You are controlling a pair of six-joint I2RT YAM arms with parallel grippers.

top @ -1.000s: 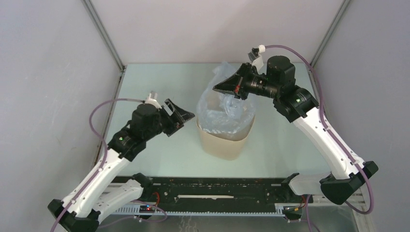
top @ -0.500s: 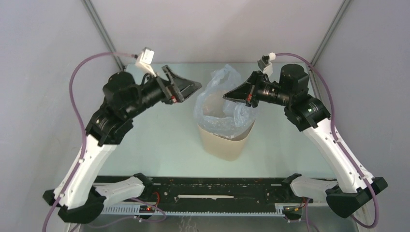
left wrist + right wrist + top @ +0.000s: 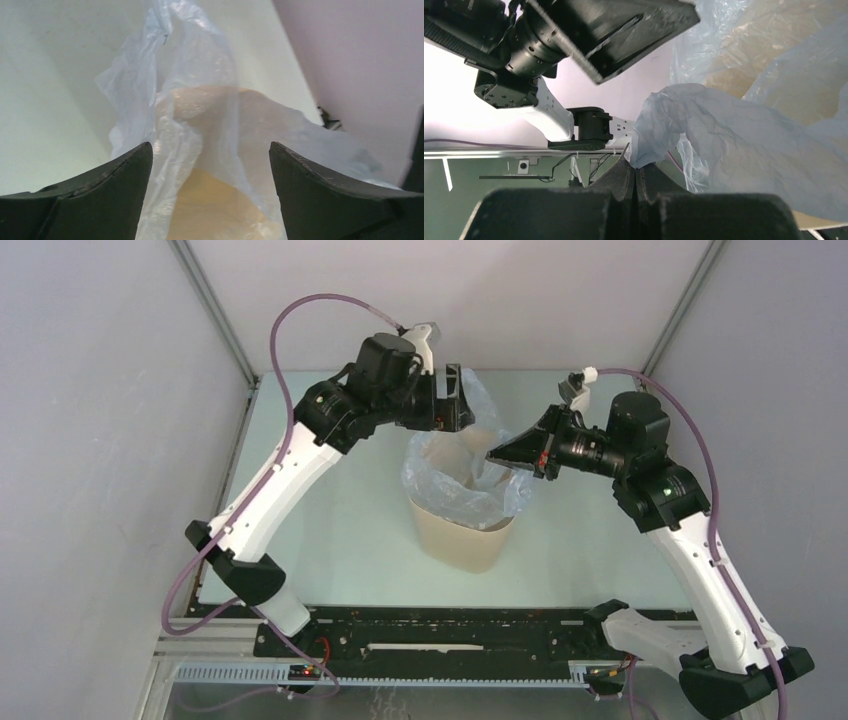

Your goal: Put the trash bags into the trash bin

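Trash bin (image 3: 462,540) stands upright mid-surface (image 3: 330,510), mouth up. Trash bag (image 3: 455,490) is inside it as a liner: film is draped over the rim, and the loose top edge stands above the far side. Tan bin wall shows through the film in the left wrist view.

Right arm comes in from the right with its wrist level and pointing left. Right claw (image 3: 497,453) is clamped on a fold of the bag's edge just above the bin mouth, fingers (image 3: 616,180) pressed together on the film.

Left arm is stretched up and over from the left, elbow high. Left claw (image 3: 455,405) is at the far rim beside the raised film. Its fingers (image 3: 110,195) are spread wide, bag ahead of them, gripping nothing.
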